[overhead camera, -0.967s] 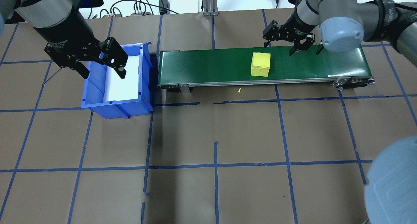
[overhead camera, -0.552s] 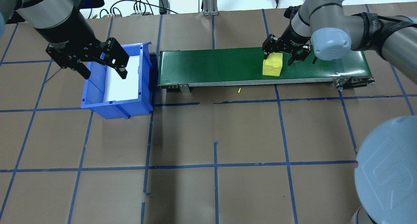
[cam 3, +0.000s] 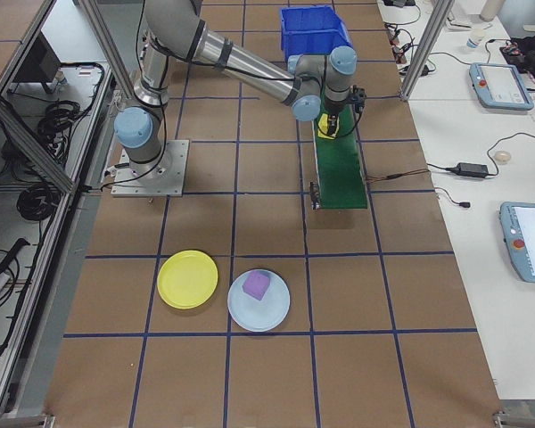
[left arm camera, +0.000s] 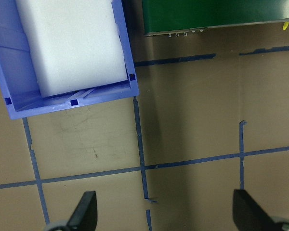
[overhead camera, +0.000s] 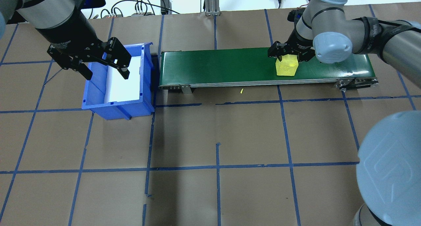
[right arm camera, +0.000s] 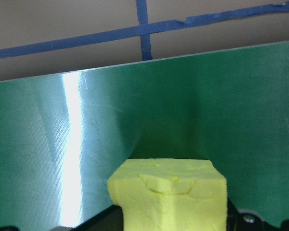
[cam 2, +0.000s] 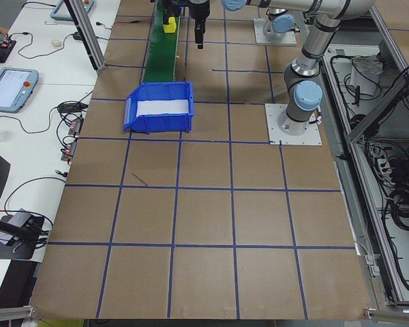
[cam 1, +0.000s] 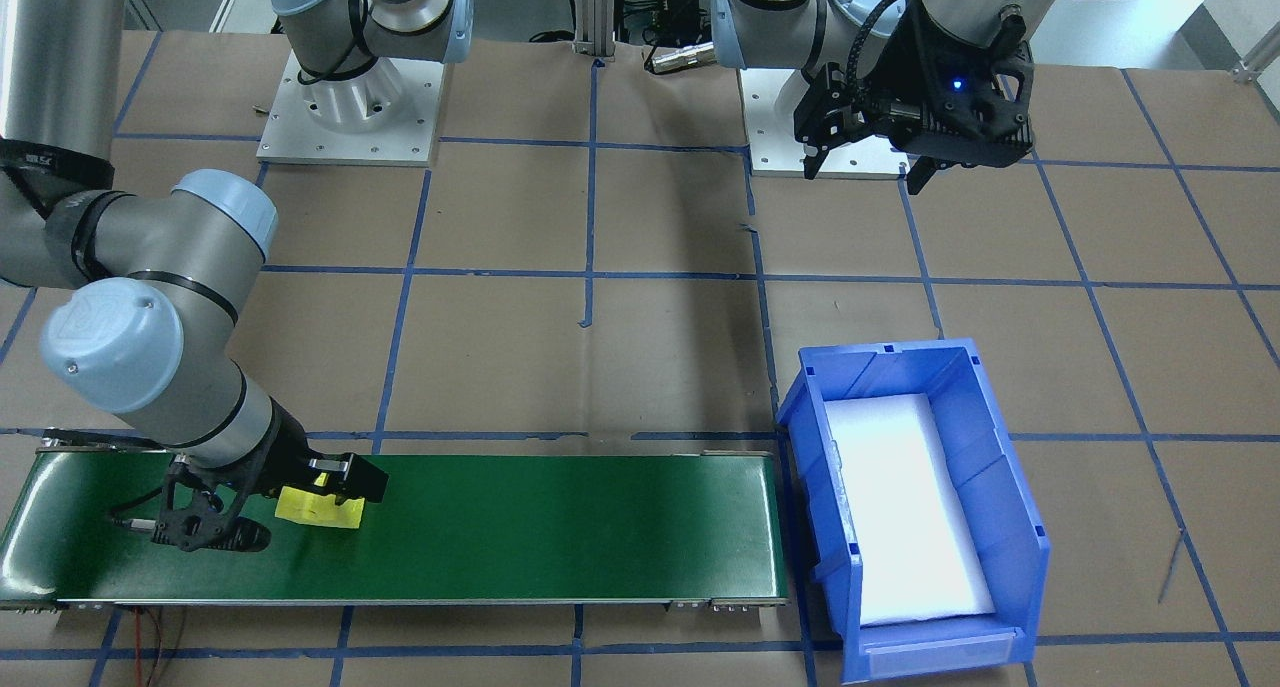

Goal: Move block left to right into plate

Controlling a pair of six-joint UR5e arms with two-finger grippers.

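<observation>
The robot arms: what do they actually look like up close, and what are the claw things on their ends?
Both arms are silver metal tubes joined by fat round joints with pale blue-grey caps. The left arm and right arm stand on white square base plates. Each ends in a black two-finger gripper: left gripper, right gripper. A black cable runs to the left wrist, where a small blue light glows.

In your right wrist view, the yellow block (right arm camera: 168, 195) is cut off below; the right gripper's fingers (overhead camera: 274, 51) partly hide it overhead.
</observation>
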